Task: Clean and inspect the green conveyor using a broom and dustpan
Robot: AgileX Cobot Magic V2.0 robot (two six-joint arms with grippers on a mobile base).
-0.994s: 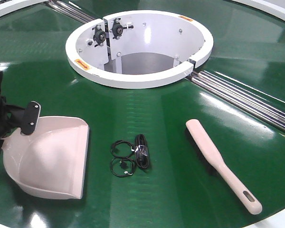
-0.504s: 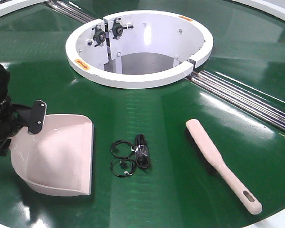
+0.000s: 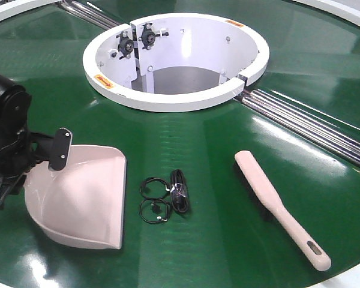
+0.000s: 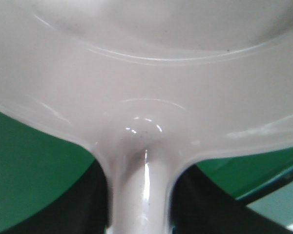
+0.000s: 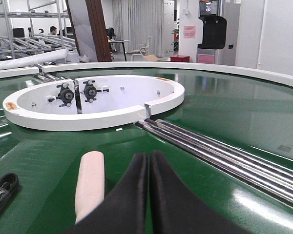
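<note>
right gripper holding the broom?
No, the broom lies free on the green conveyor, and the right gripper is shut on nothing.

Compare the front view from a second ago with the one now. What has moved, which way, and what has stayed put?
The left gripper, clamped on the handle of the dustpan, has pushed it rightward across the green conveyor, bringing its front lip nearer the black cable bundle. The broom, the cable bundle and the white ring lie as before.
</note>
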